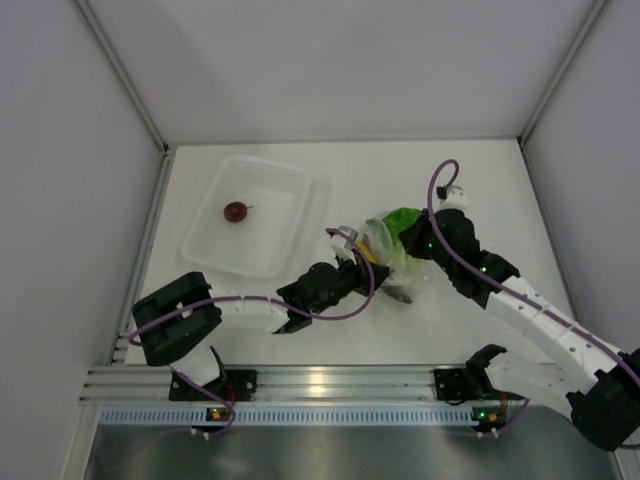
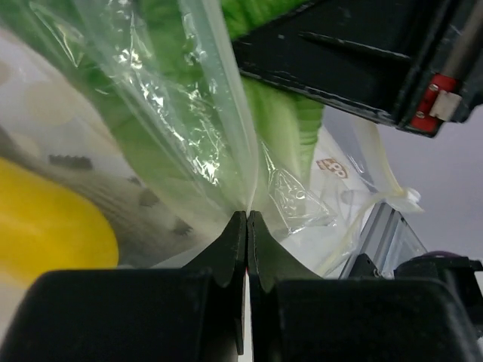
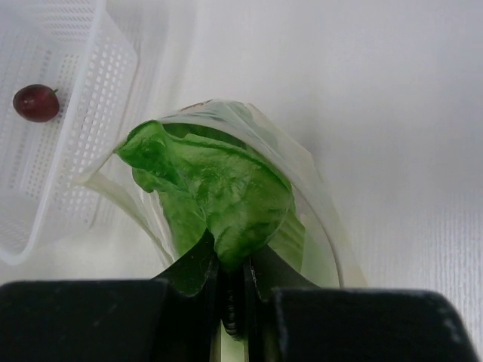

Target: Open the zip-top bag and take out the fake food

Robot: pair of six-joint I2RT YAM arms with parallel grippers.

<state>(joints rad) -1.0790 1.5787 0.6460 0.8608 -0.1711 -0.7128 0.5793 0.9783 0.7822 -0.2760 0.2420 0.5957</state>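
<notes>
The clear zip-top bag (image 1: pixel 392 258) lies mid-table between both arms, its mouth standing open. My left gripper (image 1: pixel 352 255) is shut on the bag's thin edge (image 2: pixel 243 181) from the left. My right gripper (image 1: pixel 418 238) is shut on the green lettuce leaf (image 3: pixel 219 188), which sticks up out of the bag's mouth (image 3: pixel 302 162); the leaf (image 1: pixel 400 218) shows green at the bag's far side. A yellow piece (image 2: pixel 45 222) rests inside the bag close to my left fingers. A dark red round fruit (image 1: pixel 236 211) lies in the clear tray (image 1: pixel 290 180).
The rigid clear tray (image 3: pixel 113 45) stands at the left rear, close to the bag. White walls enclose the table on three sides. The aluminium rail (image 1: pixel 320 385) with both arm bases runs along the near edge.
</notes>
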